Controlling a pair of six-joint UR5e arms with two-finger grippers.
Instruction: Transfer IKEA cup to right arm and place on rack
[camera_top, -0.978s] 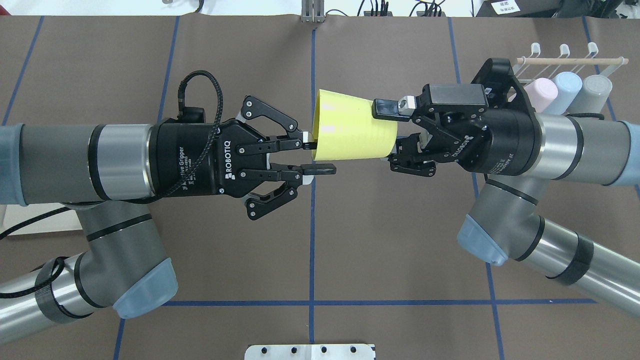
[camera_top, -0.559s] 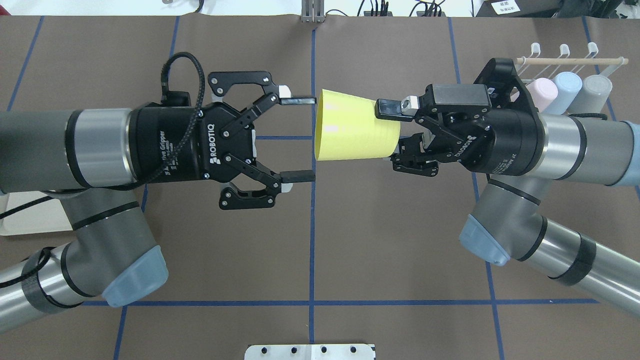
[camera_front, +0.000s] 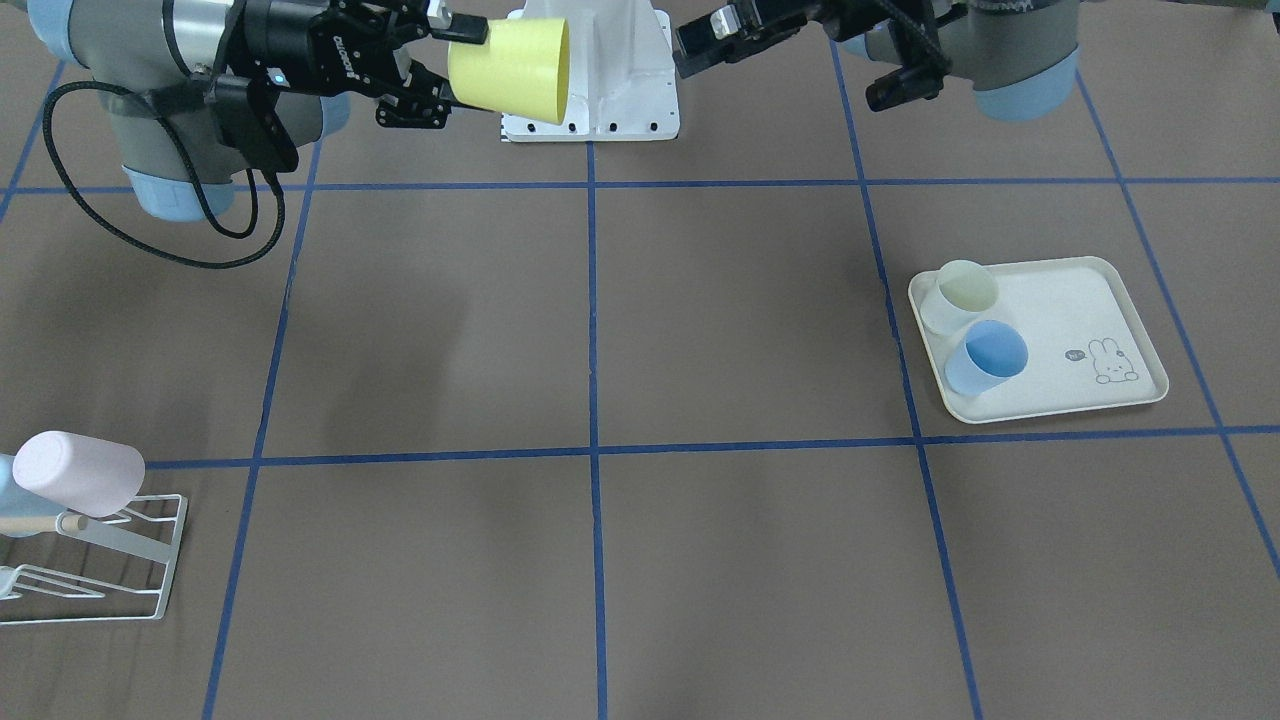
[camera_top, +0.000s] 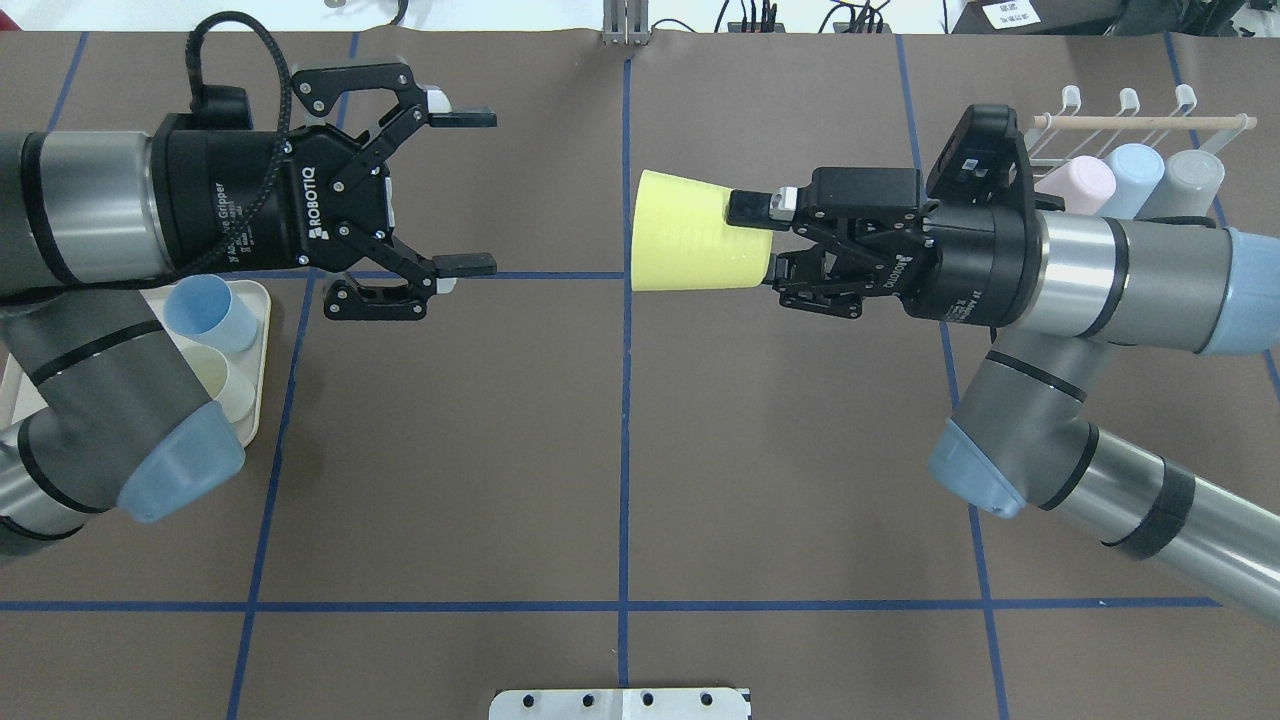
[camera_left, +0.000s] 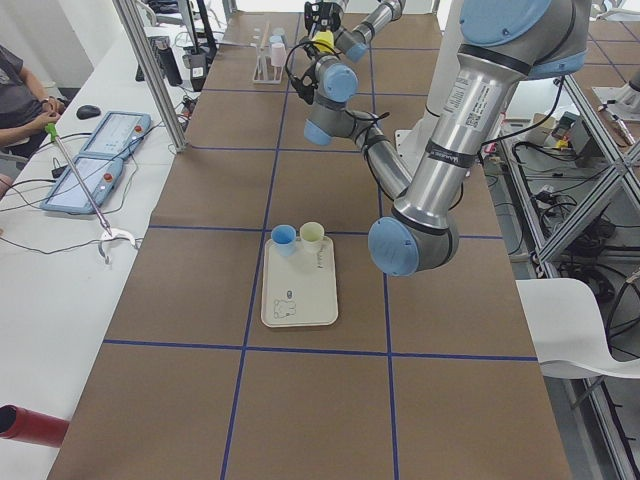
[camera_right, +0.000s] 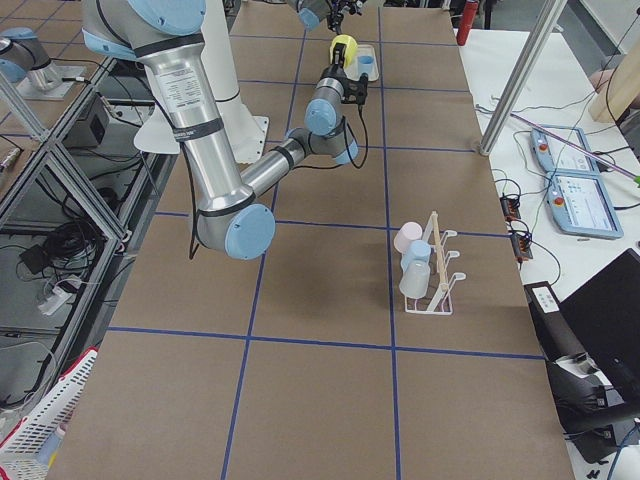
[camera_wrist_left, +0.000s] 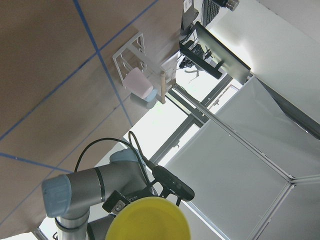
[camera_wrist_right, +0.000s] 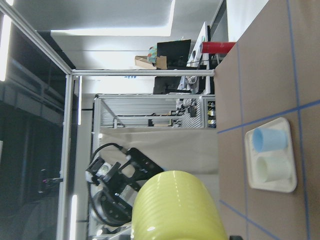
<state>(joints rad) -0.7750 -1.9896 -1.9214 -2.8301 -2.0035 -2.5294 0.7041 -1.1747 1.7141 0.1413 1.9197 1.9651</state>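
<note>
The yellow IKEA cup (camera_top: 690, 245) lies on its side in the air over the table's middle, mouth toward the left arm. My right gripper (camera_top: 752, 238) is shut on the cup's base end; in the front-facing view this gripper (camera_front: 452, 62) holds the cup (camera_front: 515, 55) at the top. My left gripper (camera_top: 492, 192) is open and empty, well apart from the cup's mouth, and it also shows in the front-facing view (camera_front: 700, 45). The white wire rack (camera_top: 1140, 121) with its wooden rod stands at the far right behind the right wrist. The left wrist view shows the cup's mouth (camera_wrist_left: 147, 220).
The rack holds a pink cup (camera_top: 1080, 185), a light-blue cup (camera_top: 1135, 170) and a grey cup (camera_top: 1190, 180). A cream rabbit tray (camera_front: 1100, 300) with a blue cup (camera_front: 987, 355) and a pale cup (camera_front: 962, 290) lies under the left arm. A white base plate (camera_top: 620, 703) sits at the near edge.
My left gripper opened, let go of the cup's rim and drew back to the left and toward the table's far side. The right gripper kept the cup and shifted slightly.
</note>
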